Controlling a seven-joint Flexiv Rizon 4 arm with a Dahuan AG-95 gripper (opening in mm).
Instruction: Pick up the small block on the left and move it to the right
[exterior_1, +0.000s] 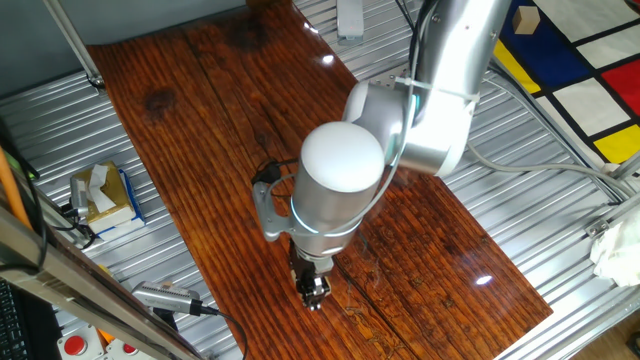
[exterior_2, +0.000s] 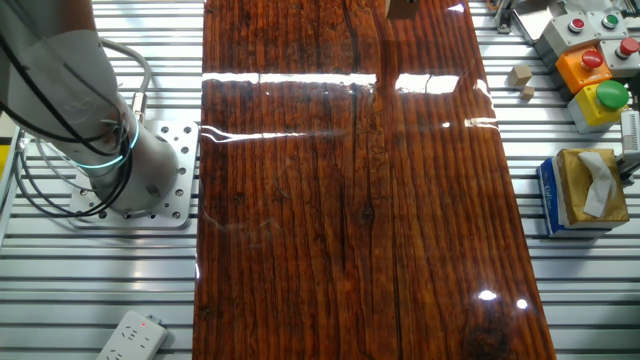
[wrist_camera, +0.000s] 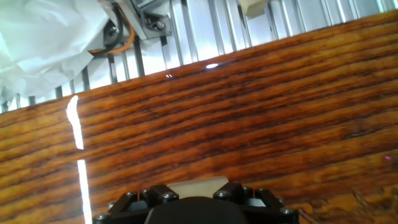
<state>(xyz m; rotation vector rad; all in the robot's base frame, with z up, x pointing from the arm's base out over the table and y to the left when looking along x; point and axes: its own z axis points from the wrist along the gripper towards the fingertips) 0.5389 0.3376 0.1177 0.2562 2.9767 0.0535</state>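
In the hand view the small block (wrist_camera: 196, 184), a plain light-tan wooden cube, sits between my two dark fingertips at the bottom edge. My gripper (wrist_camera: 196, 190) is shut on it over the dark red wooden board (wrist_camera: 236, 118). In one fixed view the gripper (exterior_1: 313, 290) points down, over the board's near end, and the arm hides the block. I cannot tell whether the block touches the board.
A yellow-and-blue tissue box (exterior_1: 105, 195) stands on the metal slats beside the board; it also shows in the other fixed view (exterior_2: 585, 190). Two loose tan blocks (exterior_2: 519, 75) and coloured push buttons (exterior_2: 590, 60) lie near it. A white cloth (wrist_camera: 43, 37) and another tan block (wrist_camera: 252, 6) lie beyond the board's edge.
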